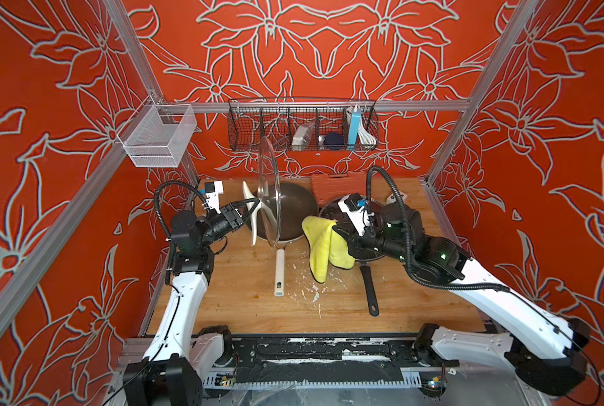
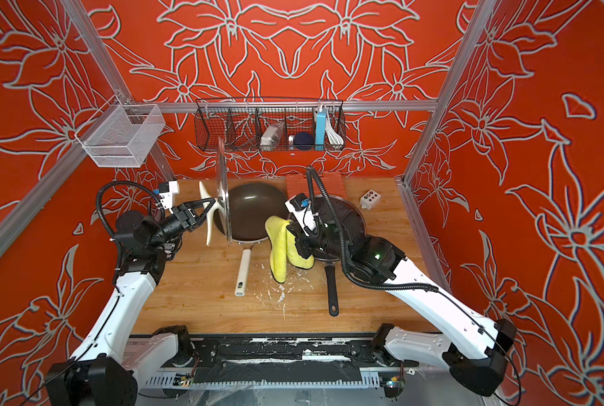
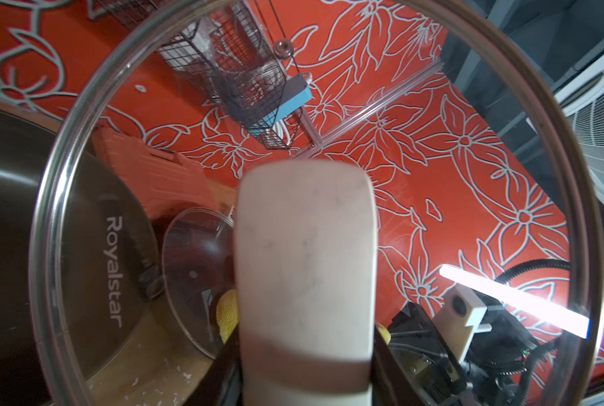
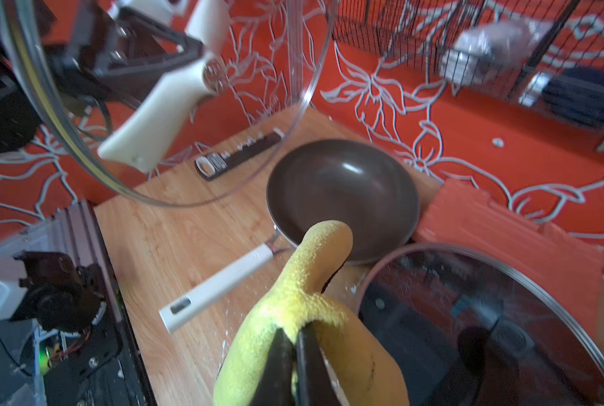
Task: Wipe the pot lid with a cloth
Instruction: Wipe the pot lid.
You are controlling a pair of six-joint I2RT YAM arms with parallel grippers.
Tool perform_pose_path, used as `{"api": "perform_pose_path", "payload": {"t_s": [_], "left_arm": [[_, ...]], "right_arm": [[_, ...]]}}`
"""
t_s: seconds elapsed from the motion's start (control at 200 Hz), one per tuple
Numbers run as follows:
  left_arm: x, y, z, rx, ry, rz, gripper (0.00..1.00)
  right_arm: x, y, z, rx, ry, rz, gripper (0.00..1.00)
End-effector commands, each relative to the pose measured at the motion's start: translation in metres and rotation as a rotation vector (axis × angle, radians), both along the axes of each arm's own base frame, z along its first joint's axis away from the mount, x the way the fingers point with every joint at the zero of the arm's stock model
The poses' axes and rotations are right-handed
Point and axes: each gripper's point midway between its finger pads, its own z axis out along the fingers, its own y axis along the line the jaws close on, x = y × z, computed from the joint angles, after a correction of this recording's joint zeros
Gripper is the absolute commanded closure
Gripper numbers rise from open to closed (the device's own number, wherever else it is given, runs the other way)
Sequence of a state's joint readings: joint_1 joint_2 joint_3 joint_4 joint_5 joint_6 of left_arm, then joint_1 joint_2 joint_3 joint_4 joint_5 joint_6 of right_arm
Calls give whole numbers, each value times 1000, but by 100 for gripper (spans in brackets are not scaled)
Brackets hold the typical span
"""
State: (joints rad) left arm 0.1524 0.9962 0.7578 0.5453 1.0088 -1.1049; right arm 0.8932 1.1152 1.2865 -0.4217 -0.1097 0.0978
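**Lid up, cloth in hand, no contact yet**

Dial laid on the wooden table (image 1: pixel 240 309) as seen from above, 12 at the back wall.

Progress: Both task items were off the table. The pot lid (image 1: pixel 269 189), clear glass, stood on edge in the air at about 11 o'clock, over the brown pan (image 1: pixel 295 211). The cloth (image 1: pixel 320 246) hung just past centre, at 3 o'clock of the lid and apart from it, with a clear gap between them in both top views. My read: pickup done, wiping stroke not yet begun. The glass showed no obvious smears through the left wrist view, so how clean it was I could not tell. White flecks lay on the board near 6 o'clock.

Hands: The left gripper (image 1: pixel 255 207), reaching in from 8 o'clock, was clamped partway open on the cream lid handle (image 3: pixel 306 263), with a jaw on either flank of it. The right gripper (image 4: pixel 293 358), coming from 4 o'clock, was pinched fully together on a fold of the cloth, which bunched above the fingers and draped down in two lobes. A second glass lid (image 4: pixel 469 316) sat on a black pan below it, untouched.

Left to do: bring cloth to glass and rub.
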Motion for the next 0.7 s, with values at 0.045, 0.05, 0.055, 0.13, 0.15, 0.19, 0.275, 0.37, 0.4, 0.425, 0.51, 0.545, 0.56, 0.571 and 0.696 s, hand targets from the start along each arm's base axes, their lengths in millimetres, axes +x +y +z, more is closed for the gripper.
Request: {"api": "perform_pose_path", "payload": {"t_s": [0.045,0.05,0.055,0.13,0.15,0.19,0.275,0.37,0.4,0.425,0.51,0.545,0.56,0.571,0.696], "left_arm": [[-52,-36,82,10,-355,-167,100],[-53,-37,82,10,-358,-172,100],[-49,-38,79,8,-346,-175,100],[-48,-51,78,10,-349,-227,100],[-49,-54,80,14,-358,-237,100],[-51,-59,81,22,-372,-257,100],[-56,-66,85,52,-422,-287,100],[-60,-70,89,75,-471,-307,100],[-60,-72,91,79,-485,-311,100],[-61,-73,91,87,-501,-315,100],[-61,-76,93,108,-537,-319,100],[-61,-77,93,115,-555,-322,100],[-60,-77,93,117,-563,-322,100],[-59,-77,93,118,-565,-321,100],[-57,-81,91,123,-620,-323,100]], "right_arm": [[1,21,59,148,-149,98,100],[1,22,60,151,-150,100,100],[1,22,61,152,-152,102,100],[1,26,81,211,-186,133,100],[2,27,86,227,-189,142,100],[2,27,97,259,-196,161,100],[7,24,115,310,-188,187,100],[9,23,126,355,-167,224,100],[10,24,126,361,-163,231,100],[10,24,127,366,-158,238,100],[8,26,126,391,-137,271,100],[6,27,125,408,-129,291,100],[4,28,125,416,-125,301,100],[4,28,126,421,-125,306,100],[-3,33,127,466,-98,367,100]]}}
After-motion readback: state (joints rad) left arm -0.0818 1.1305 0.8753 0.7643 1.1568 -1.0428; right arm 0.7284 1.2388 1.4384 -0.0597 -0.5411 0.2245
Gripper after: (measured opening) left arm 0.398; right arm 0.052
